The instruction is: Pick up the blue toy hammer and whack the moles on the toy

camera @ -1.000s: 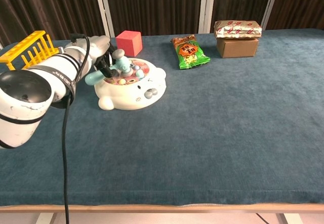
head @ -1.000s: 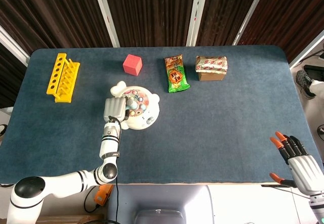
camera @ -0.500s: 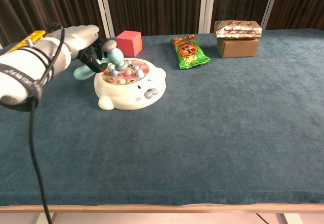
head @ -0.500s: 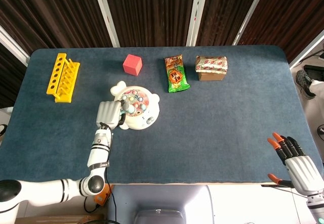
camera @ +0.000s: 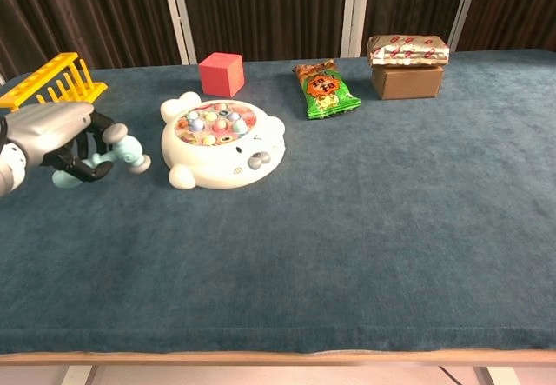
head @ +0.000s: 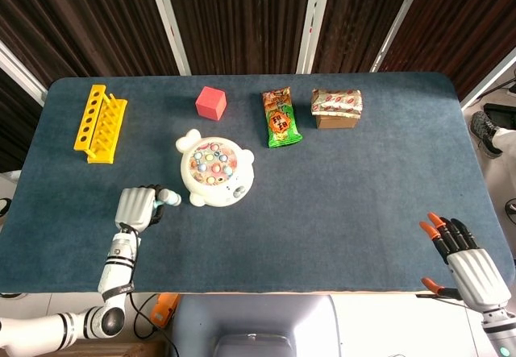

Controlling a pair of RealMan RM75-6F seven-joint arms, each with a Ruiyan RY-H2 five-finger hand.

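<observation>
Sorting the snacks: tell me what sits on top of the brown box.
A silvery snack packet with red print lies flat across the brown box, overhanging its sides. The box's top face is covered, so anything beneath the packet cannot be seen.

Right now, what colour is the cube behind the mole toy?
Red to pinkish red cube; the chest view shows it best, just behind the mole toy.

We see the pale blue toy hammer (camera: 117,152) gripped in the left hand (camera: 61,137), just left of the white bear-shaped mole toy (camera: 224,142) with pastel moles on top.
</observation>
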